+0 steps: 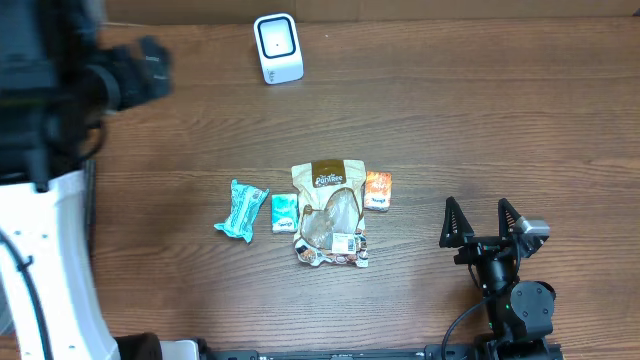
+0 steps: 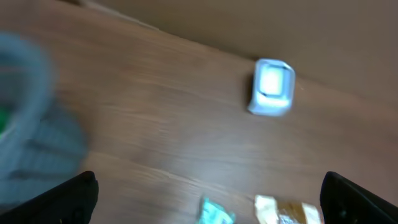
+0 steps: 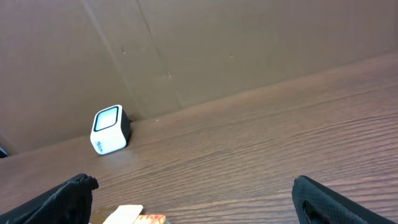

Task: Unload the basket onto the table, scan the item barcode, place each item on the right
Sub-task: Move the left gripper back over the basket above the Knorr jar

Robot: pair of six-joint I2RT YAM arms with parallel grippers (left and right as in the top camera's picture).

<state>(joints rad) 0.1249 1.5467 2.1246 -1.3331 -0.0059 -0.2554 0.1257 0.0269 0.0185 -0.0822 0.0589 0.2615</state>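
I am seeing the snack pouch (image 1: 330, 212) lying flat in the middle of the table (image 1: 500, 120), its long axis running away from the arms and its brown header pointing toward the white scanner (image 1: 278, 48) at the far edge. A teal packet (image 1: 241, 210) and a small teal box (image 1: 284, 213) are lying on its left, and an orange packet (image 1: 378, 190) on its right. The right gripper (image 1: 477, 208) is sitting low at the near right, aiming toward the far edge, spread wide and empty. The left gripper (image 2: 210, 180) is hanging high at the far left, blurred, likewise spread and empty.

Overhead looking down, wrist views share scanner (image 2: 272, 87) (image 3: 110, 129)
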